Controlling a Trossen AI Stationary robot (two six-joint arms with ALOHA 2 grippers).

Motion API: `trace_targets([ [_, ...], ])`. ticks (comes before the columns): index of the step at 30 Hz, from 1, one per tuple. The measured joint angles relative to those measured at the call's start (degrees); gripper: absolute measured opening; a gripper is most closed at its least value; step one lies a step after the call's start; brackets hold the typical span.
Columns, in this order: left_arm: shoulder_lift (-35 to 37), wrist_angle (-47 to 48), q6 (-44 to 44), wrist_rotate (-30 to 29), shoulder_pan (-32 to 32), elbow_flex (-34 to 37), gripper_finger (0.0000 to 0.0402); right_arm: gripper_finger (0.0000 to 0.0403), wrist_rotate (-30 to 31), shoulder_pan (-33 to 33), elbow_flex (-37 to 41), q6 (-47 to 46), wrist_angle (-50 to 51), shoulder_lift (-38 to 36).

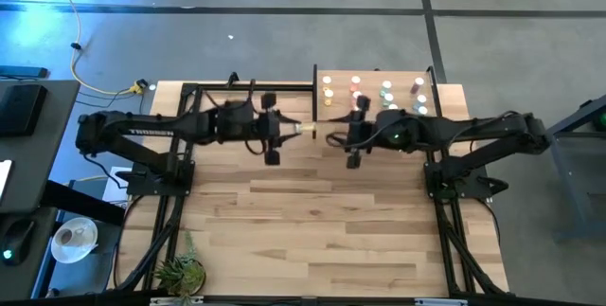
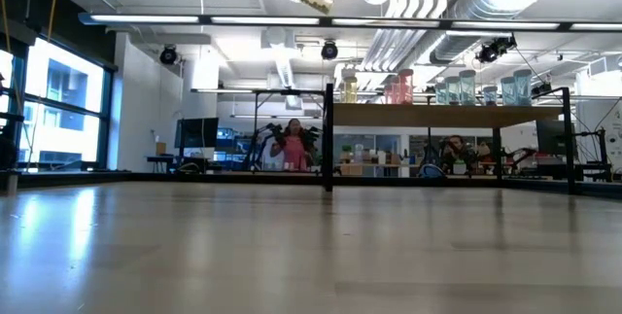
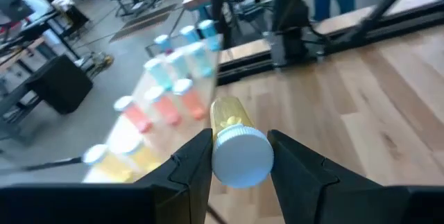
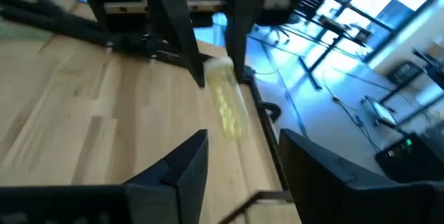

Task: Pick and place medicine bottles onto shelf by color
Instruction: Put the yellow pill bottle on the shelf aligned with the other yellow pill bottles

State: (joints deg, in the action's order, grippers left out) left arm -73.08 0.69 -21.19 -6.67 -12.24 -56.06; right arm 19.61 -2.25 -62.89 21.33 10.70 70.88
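One bottle in hand: a yellow medicine bottle [image 3: 232, 130] pinched at its white cap by the left fingers [image 3: 191, 165], above the bench [image 1: 312, 221].
Right fingers [image 4: 184, 161]: spread apart, holding nothing, facing that bottle's free end.
Shelf [image 1: 379, 74]: at the bench's far edge, carrying the other bottles [image 1: 386, 93] upright in rows.

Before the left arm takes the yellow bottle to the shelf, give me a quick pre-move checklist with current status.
1. Left gripper shut on yellow bottle, at its cap end: ok.
2. Right gripper open, nothing between its fingers: ok.
3. Right gripper clear of the bottle: ok, a gap shows in the right wrist view.
4. Bottle off the table: ok, held high in the low view.
5. Free spot by the yellow bottles on the shelf: cannot tell.
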Motion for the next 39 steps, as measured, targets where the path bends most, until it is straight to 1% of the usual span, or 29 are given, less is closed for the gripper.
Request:
trace_targets([
  [5, 0.0, 8.2, 0.0, 0.9, -4.6, -7.8, 0.0122, 0.0167, 0.2, 2.9, 0.0, -5.3, 2.7, -3.5],
  [10, -2.0, 20.3, 0.1, 1.7, -9.1, -18.6, 0.0122, 0.0168, 0.2, 5.7, 0.0, -11.7, 6.7, -5.7],
  [14, -4.9, 27.9, 0.3, 1.8, -11.7, -27.2, 0.0122, 0.0167, 0.2, 6.7, 0.0, -13.7, 9.7, -5.9],
  [20, -11.4, 39.4, 1.7, 1.9, -14.6, -40.4, 0.0122, 0.0167, 0.2, 6.8, 0.0, -14.0, 11.8, -5.6],
  [27, -21.2, 52.6, 6.5, 1.9, -16.4, -57.7, 0.0122, 0.0168, 0.3, 6.8, 0.0, -15.4, 12.4, -5.6],
  [30, -25.3, 57.3, 8.3, 2.0, -16.7, -63.9, 0.0122, 0.0168, 2.8, 6.8, 0.0, -15.4, 13.2, -5.6],
  [34, -30.1, 61.6, 9.1, 2.0, -16.7, -69.5, 0.0122, 0.0168, 5.9, 6.8, 0.0, -17.8, 14.5, -5.6],
  [37, -32.9, 62.8, 9.1, 2.4, -16.2, -71.3, 0.0122, 0.0168, 6.9, 6.8, 0.0, -20.2, 15.9, -5.6],
  [39, -34.3, 63.0, 9.0, 3.7, -15.9, -71.5, 0.0122, 0.0168, 6.9, 6.8, 0.0, -21.4, 16.6, -5.6],
])
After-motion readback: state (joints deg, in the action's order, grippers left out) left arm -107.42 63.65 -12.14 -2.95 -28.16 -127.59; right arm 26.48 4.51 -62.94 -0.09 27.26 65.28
